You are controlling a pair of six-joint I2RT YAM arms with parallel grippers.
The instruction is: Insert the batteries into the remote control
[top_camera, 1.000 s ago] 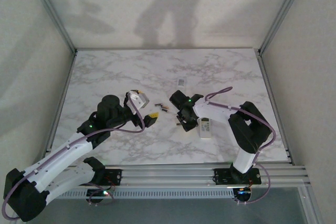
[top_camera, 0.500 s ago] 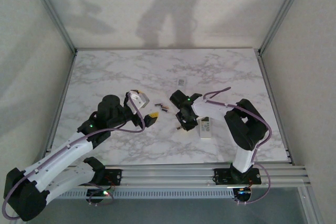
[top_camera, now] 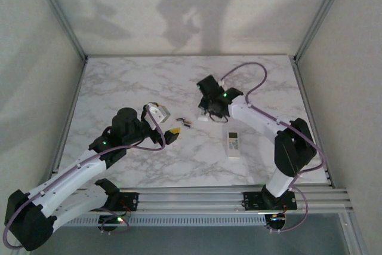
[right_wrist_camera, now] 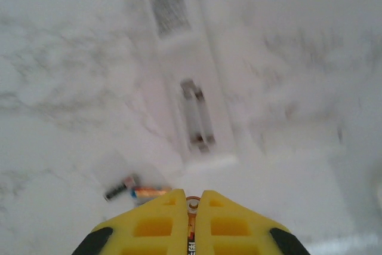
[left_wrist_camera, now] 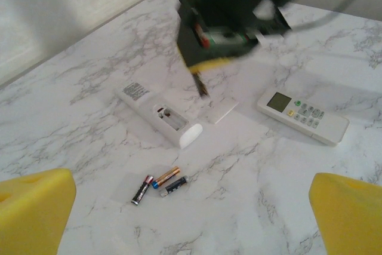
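Note:
A white remote control [left_wrist_camera: 156,113] lies back up with its battery bay [right_wrist_camera: 194,115] open, and its loose cover [left_wrist_camera: 222,110] rests beside it. My right gripper [right_wrist_camera: 191,194] hovers over that bay, shut on one battery [right_wrist_camera: 192,206] held upright between the yellow fingers; from the left wrist view this battery [left_wrist_camera: 201,84] hangs below the gripper. Three more batteries [left_wrist_camera: 159,183] lie together on the marble in front of the remote's rounded end. My left gripper [top_camera: 173,131] hangs open just short of those batteries [top_camera: 186,124], nothing between its fingers.
A second white remote [top_camera: 233,144] lies keypad up to the right of centre. The right arm's purple cable [top_camera: 248,76] loops over the back right of the marble table [top_camera: 131,82]. Metal frame posts and rails edge the table.
My right gripper has shut on a battery and swung from beside the keypad remote back and up over the open remote. The left arm has stayed still.

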